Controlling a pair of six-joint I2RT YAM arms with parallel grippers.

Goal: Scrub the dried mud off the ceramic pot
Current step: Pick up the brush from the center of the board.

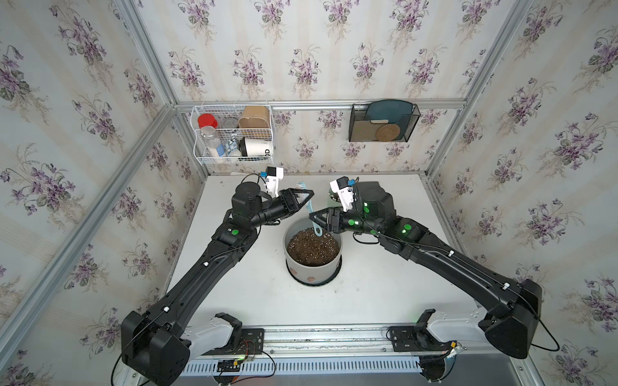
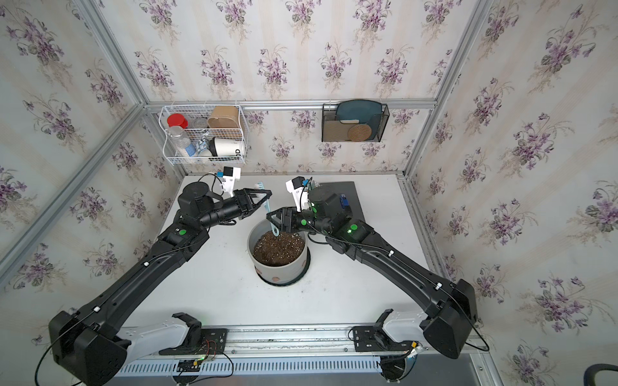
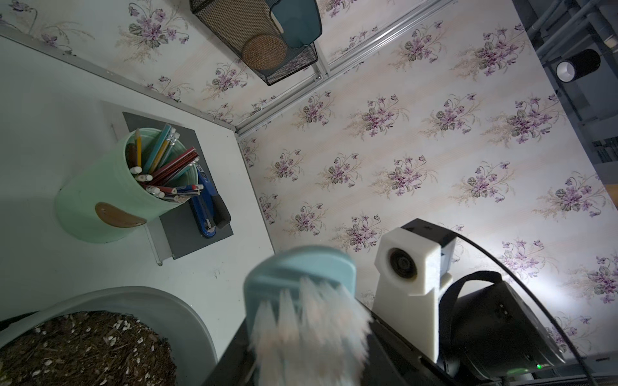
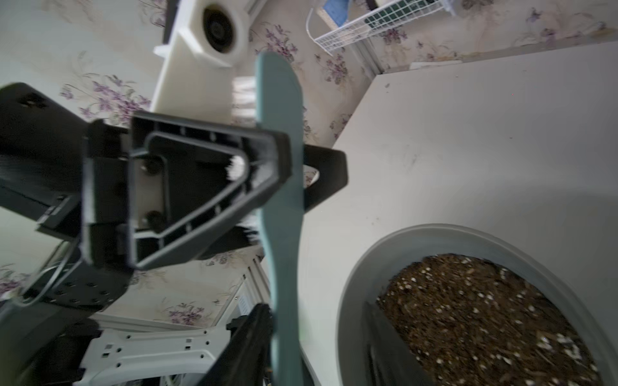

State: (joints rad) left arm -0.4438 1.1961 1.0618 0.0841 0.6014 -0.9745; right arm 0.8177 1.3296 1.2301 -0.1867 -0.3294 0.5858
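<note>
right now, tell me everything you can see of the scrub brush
The scrub brush is pale blue-green plastic: a long flat handle with a hanging hole at its end, and white bristles on one side of the head. It hangs steeply, head up. The left hand clamps the head, one finger on each side edge. The handle end dips inside the open right hand, over the soil in the ceramic pot.

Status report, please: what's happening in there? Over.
Left gripper jaws shut on teal plastic scrub brush near bristles. Right gripper jaws open around handle. Reddish dried mud blobs on light grey ceramic pot untouched. No obstruction seen.
</note>
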